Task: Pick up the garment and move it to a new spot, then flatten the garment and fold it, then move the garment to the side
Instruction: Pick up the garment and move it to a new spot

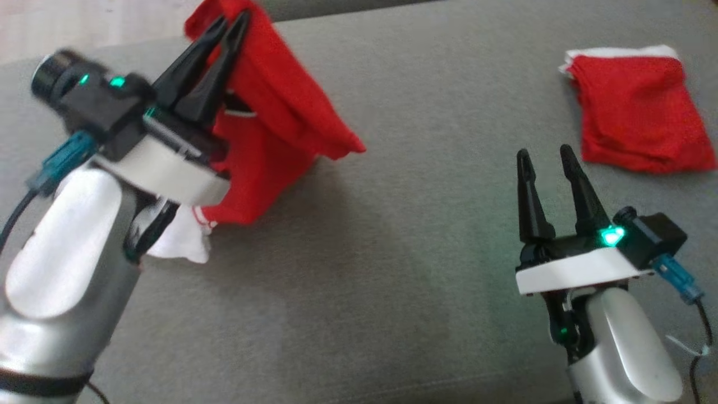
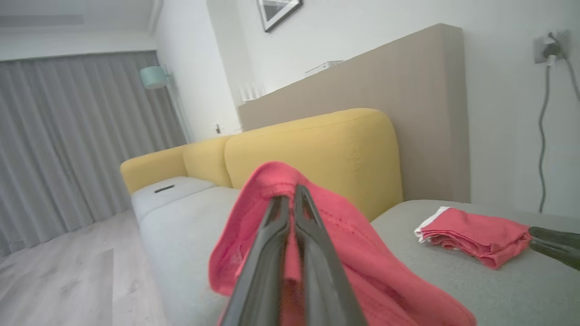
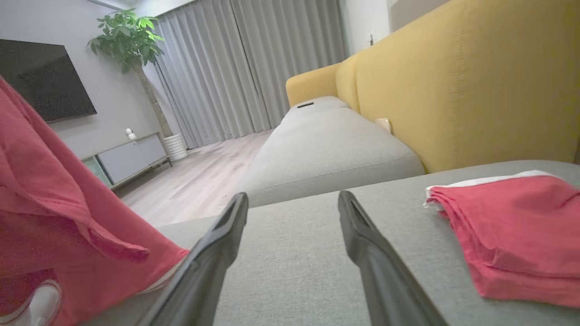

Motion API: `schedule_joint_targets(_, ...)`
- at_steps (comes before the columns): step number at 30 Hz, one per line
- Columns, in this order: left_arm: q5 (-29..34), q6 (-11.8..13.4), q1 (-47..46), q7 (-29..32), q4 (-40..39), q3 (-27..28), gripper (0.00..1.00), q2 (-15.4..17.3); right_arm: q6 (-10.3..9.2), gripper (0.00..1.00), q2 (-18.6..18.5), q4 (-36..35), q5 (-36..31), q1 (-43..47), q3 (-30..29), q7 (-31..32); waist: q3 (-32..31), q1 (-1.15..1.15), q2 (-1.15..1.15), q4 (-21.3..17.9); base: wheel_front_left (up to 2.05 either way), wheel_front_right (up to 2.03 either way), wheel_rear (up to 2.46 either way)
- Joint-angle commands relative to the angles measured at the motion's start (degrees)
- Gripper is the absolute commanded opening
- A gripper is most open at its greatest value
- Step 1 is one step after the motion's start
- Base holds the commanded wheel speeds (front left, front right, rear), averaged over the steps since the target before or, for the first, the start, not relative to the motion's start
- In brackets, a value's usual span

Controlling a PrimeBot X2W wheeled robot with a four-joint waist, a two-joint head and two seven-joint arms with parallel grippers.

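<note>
Red fabric takes up the left of the scene. We see the red garment [image 1: 280, 112] raised above the grey sofa seat [image 1: 420, 235], hanging from the left gripper [image 1: 233, 19]. Its two dark fingers are pressed tight together on a bunched fold near the garment's top edge. The cloth drapes down to the right of the fingers. A white section [image 1: 179, 241] of it sits low on the near left, under the wrist. The garment's bottom edge appears to reach the cushion, though we cannot tell how much of it rests there.

From the left wrist, we see the same clamped fingers [image 2: 272, 253] with the garment [image 2: 362, 253] folded over and between them. A yellow backrest [image 2: 317, 145] rises on the far side of the seat.

Moving right, the right gripper [image 1: 544, 151] sits over the near right part of the seat. Its fingers are spread wide apart with nothing between them. From the right wrist, grey cushion shows in the gap of the gripper [image 3: 293, 199], and the hanging garment [image 3: 45, 203] is at the left edge.

At the far right, a folded red cloth [image 1: 639, 118] with a white strip along its far edge lies flat on the seat. It lies beyond the right gripper and does not touch it. It is well apart from the held garment
</note>
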Motion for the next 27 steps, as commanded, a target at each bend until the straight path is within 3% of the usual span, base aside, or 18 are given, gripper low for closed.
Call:
schedule_joint_targets(1, 0.55, -0.25, -6.32, 0.58, -1.67, 0.97, 0.0, 1.51, -0.05, 1.0, -0.09, -2.77, 0.89, -2.75, 1.38, -0.61, 2.84, 0.0, 0.0, -4.18, 0.0, 0.0, 0.0)
schedule_joint_targets(11, -1.16, -0.34, -20.31, 0.78, 7.49, -10.42, 0.0, -0.52, -0.05, 1.0, -0.09, -4.37, 3.6, -4.97, 2.97, -0.62, 8.58, 0.0, 0.0, -11.83, 0.0, 0.0, 0.0)
schedule_joint_targets(13, -1.77, -0.35, -23.44, 0.27, 11.22, -12.75, 1.0, -1.43, -0.05, 1.0, -0.09, -4.44, 4.12, -5.25, 3.46, -0.62, 9.46, 0.0, 0.0, -12.86, 0.0, 0.0, 0.0)
schedule_joint_targets(20, -5.21, -0.35, -29.48, -2.04, 21.42, -17.44, 1.0, -5.03, -0.05, 1.0, -0.09, -4.28, 4.58, -5.54, 3.78, -0.62, 10.29, 0.0, 0.0, -12.93, 0.0, 0.0, 0.0)
schedule_joint_targets(27, -6.53, -0.31, -27.13, -2.84, 23.18, -15.21, 1.0, -4.2, -0.05, 1.0, -0.09, -3.8, 2.66, -5.47, 2.13, -0.62, 8.08, 0.0, 0.0, -7.93, 0.0, 0.0, 0.0)
